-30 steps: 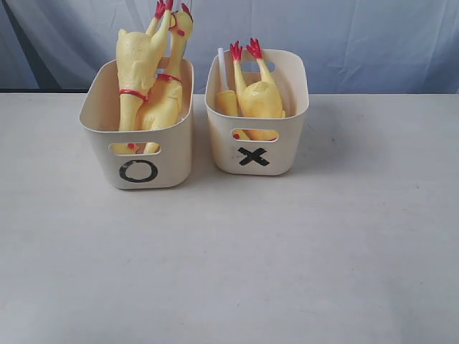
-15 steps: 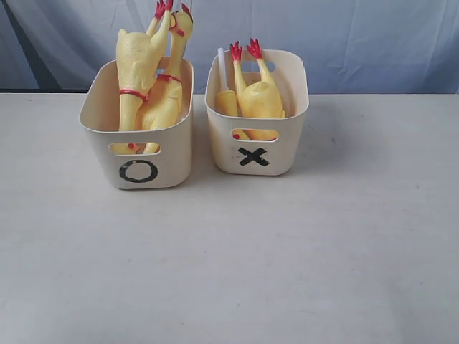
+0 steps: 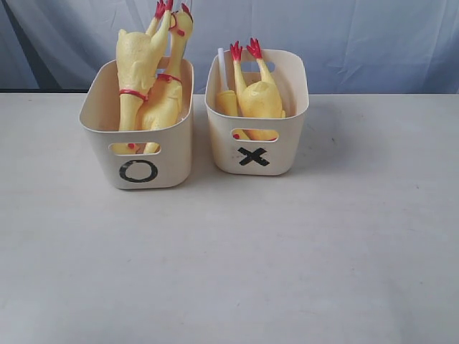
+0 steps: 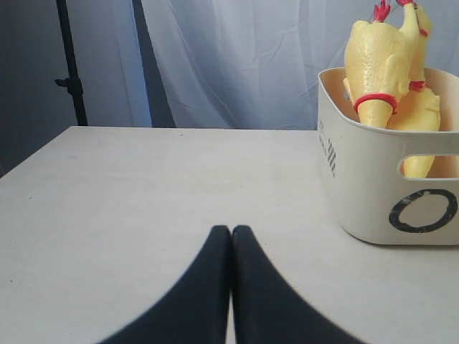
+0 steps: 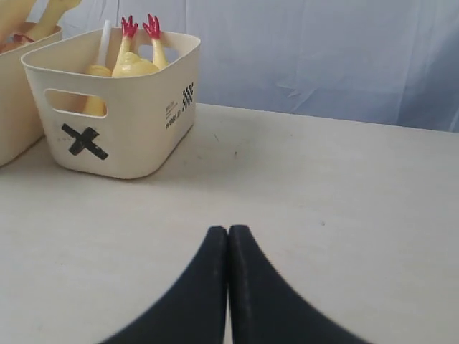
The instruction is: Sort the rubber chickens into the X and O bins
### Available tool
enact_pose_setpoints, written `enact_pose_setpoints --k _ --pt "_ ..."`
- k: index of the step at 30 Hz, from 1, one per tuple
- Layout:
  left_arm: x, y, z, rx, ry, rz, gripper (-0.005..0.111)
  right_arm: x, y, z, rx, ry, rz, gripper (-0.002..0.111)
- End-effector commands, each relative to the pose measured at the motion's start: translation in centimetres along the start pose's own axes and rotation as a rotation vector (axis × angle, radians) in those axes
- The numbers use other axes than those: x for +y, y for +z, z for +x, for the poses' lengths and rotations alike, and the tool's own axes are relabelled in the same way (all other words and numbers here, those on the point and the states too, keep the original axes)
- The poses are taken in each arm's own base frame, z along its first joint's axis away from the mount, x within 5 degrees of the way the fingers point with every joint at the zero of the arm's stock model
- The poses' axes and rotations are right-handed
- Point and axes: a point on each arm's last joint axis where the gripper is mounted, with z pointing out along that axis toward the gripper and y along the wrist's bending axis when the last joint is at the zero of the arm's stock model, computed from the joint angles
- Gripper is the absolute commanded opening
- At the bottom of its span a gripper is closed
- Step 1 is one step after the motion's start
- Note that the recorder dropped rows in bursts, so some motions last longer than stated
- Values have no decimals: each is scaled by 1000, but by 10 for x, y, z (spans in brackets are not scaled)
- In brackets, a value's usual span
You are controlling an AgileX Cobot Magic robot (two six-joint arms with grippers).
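Two long yellow rubber chickens stand upright in the cream O bin, red feet sticking up above its rim; they also show in the left wrist view as chickens in the O bin. Shorter, plumper chickens sit in the X bin, red feet up, seen too as chickens in the X bin. My left gripper is shut and empty over bare table, apart from the O bin. My right gripper is shut and empty, apart from the X bin. Neither gripper shows in the exterior view.
The bins stand side by side at the back of a pale table. A blue-white curtain hangs behind it. A dark stand rises beyond the table's far edge in the left wrist view.
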Motion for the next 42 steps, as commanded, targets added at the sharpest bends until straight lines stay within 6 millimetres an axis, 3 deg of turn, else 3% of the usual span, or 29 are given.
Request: enact_pose_setpoints --k 1,11,42 --pt "-1 0 1 -4 -23 8 0 0 0 2 2 38 2 0" --pt "-1 0 1 2 -23 8 0 -2 0 3 11 -45 24 0" --pt "0 0 2 3 -10 6 0 -1 0 3 7 -20 10 0"
